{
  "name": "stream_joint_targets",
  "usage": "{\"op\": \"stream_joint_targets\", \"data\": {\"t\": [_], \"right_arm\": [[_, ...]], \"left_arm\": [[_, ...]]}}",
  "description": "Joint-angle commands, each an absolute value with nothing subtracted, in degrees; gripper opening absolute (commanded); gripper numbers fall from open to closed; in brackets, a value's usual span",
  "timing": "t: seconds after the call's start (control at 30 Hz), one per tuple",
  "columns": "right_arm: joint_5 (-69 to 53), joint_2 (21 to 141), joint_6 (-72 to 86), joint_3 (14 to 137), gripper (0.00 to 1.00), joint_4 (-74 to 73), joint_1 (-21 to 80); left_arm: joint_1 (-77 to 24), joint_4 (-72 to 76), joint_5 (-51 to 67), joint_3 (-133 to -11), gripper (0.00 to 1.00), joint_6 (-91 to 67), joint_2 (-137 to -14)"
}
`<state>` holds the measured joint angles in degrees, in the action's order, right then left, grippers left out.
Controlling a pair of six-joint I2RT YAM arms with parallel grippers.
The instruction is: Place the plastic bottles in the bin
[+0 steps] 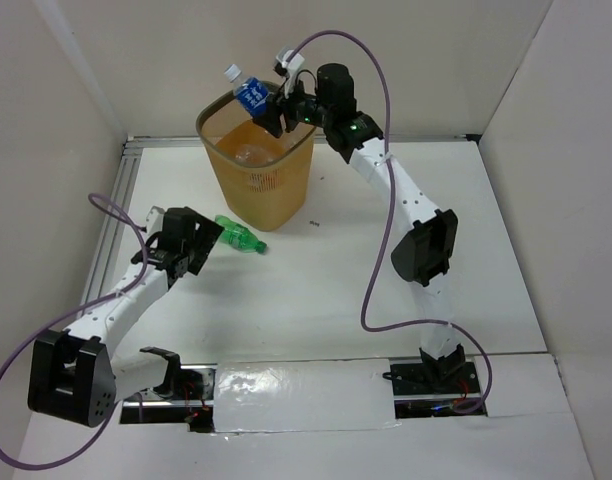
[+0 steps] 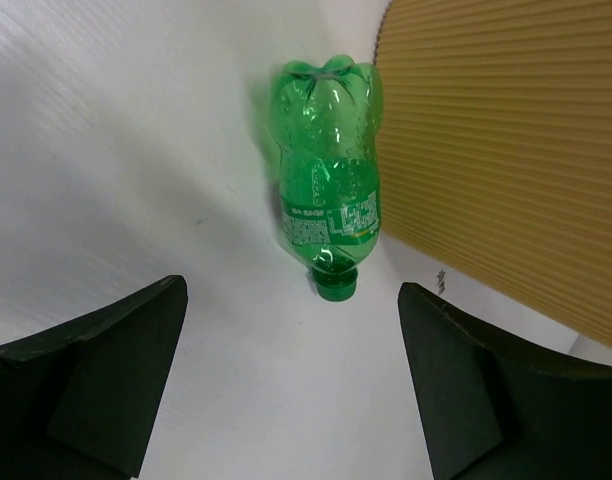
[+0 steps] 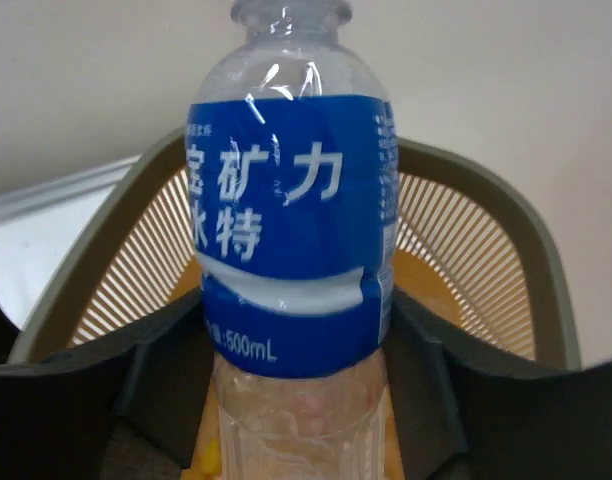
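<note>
Right tool [image 1: 270,108] [image 3: 298,385] was clamped on the blue-labelled bottle [image 1: 250,92] [image 3: 291,220], one dark finger pressed against each side of the clear body just below the label. It held the bottle up in the air above the far edge of the bin [image 1: 208,135] [image 3: 546,270]. In the top view the bottle was tilted, its white cap [image 1: 232,72] pointing up and away to the left. Seen from the right wrist, the bin's rim and ribbed orange walls curved around behind the bottle on both sides. Down inside the bin, a clear bottle [image 1: 252,155] lay on the bottom.

Left tool [image 1: 204,248] [image 2: 294,375] was wide open with nothing between its fingers, and it sat low over the desk [image 1: 336,280] on the near left side of the bin. Just beyond its fingertips the green bottle [image 1: 241,237] [image 2: 326,190] lay on its side on the desk. From the left wrist its cap end faced the tool and its base pointed away. The green bottle lay close beside the foot of the bin [image 2: 506,130]; whether the two touched could not be told.
</note>
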<state>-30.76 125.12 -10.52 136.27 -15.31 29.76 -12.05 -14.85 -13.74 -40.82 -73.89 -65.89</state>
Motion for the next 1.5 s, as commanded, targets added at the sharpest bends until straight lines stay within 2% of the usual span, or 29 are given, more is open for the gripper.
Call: {"op": "stream_joint_targets", "data": {"t": [0.0, 0.1, 0.37, 0.47, 0.5, 0.63, 0.67, 0.77, 0.8, 0.83, 0.93, 1.03, 1.1, 1.27, 1.47], "right_arm": [[-29.27, 124.28, -11.34, 140.18, 0.72, -10.99, 30.5], [-27.69, 125.59, -11.34, 140.71, 1.0, -10.99, 31.03], [-27.69, 117.8, -8.27, 140.71, 1.0, -13.18, 29.54], [-29.43, 111.57, -5.72, 136.26, 0.9, -15.02, 25.06], [-30.92, 109.62, -5.71, 134.06, 0.81, -15.55, 23.4], [-36.9, 98.72, -8.34, 117.81, 0.69, -17.14, 12.08], [-39.87, 94.35, -8.35, 109.94, 0.68, -17.14, 9.78], [-44.2, 87.91, -13.17, 98.91, 0.63, -18.63, 2.39], [-47.52, 81.97, -15.79, 89.04, 0.6, -19.85, -0.41], [-47.55, 81.91, -15.82, 88.95, 0.6, -20.65, -0.44], [-49.48, 74.92, -20.12, 78.25, 0.6, -22.76, -4.3], [-50.1, 69.81, -22.24, 71.22, 0.72, -25.04, -6.5], [-50.97, 68.12, -22.24, 69.35, 0.75, -25.84, -8.42], [-54.92, 65.57, -22.85, 67.59, 0.77, -29.17, -12.91], [-57.74, 65.04, -23.38, 66.53, 0.77, -30.32, -17.31]], "left_arm": [[-10.29, -11.35, -12.4, -40.26, 0.99, -73.92, -66.79], [-9.67, -10.2, -11.34, -40.25, 0.99, -73.92, -68.9], [-9.14, -7.38, -10.28, -43.32, 0.99, -73.92, -76.81], [-9.14, -6.07, -9.76, -44.03, 0.99, -74.62, -80.32], [-9.14, -4.32, -9.76, -44.03, 0.99, -75.4, -80.94], [-9.66, -1.24, -8.36, -44.73, 0.99, -77.17, -83.58], [-9.67, -0.45, -8.35, -45.35, 0.99, -77.17, -84.63], [-10.28, 1.48, -7.12, -45.88, 0.99, -77.17, -85.43], [-10.28, 2.71, -6.16, -45.36, 0.98, -77.17, -85.43], [-10.28, 2.72, -6.15, -45.35, 0.98, -77.17, -85.43], [-11.07, 3.78, -6.68, -44.82, 0.96, -77.17, -85.43], [-11.07, 0.98, -7.2, -48.42, 0.96, -76.03, -89.37], [-11.6, 0.18, -7.73, -50.61, 0.96, -75.5, -91.83], [-12.13, -1.41, -8.79, -53.0, 0.86, -74.18, -94.91], [-12.13, -2.54, -9.32, -52.48, 0.83, -73.13, -95.45]]}}
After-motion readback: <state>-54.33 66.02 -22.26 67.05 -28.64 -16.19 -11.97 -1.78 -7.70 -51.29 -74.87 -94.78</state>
